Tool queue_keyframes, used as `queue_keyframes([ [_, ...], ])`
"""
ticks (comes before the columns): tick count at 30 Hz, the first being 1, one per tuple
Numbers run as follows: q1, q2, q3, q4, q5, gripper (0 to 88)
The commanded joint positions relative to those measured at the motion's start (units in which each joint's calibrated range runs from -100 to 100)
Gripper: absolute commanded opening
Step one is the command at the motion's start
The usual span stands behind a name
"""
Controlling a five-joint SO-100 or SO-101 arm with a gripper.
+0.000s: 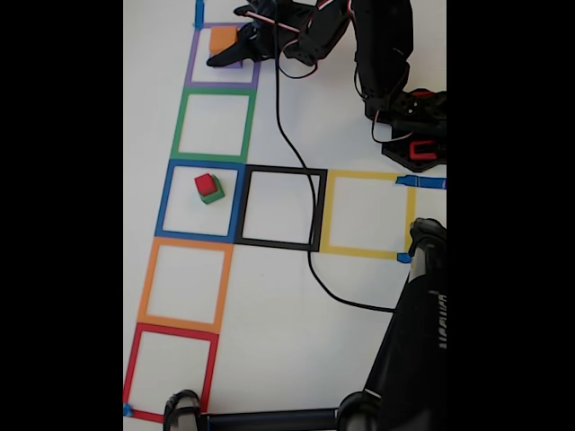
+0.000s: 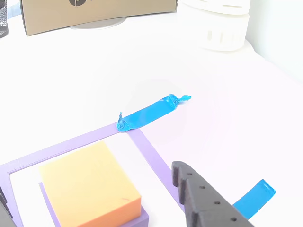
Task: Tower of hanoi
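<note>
Sitting in the purple-taped square at the table's far left corner, the purple cube (image 2: 142, 218) carries the orange cube (image 1: 222, 39) squarely on top, biggest underneath as Hanoi rules want. The gripper (image 1: 235, 51) straddles that pair, jaws spread, pinching nothing. The green cube (image 1: 213, 195) wears the red cube (image 1: 206, 184) in the blue square. Four cubes, two stacks.

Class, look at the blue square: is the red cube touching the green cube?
Touching. In the fixed view the red cube sits directly on top of the green cube, with no gap showing between them.
</note>
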Motion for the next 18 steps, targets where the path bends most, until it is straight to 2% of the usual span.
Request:
queue_keyframes([
  [1,-0.5,1.0,-2.4,-2.9,0.5,44.2],
  [18,-4.2,4.2,-1.7,-6.9,0.5,40.1],
])
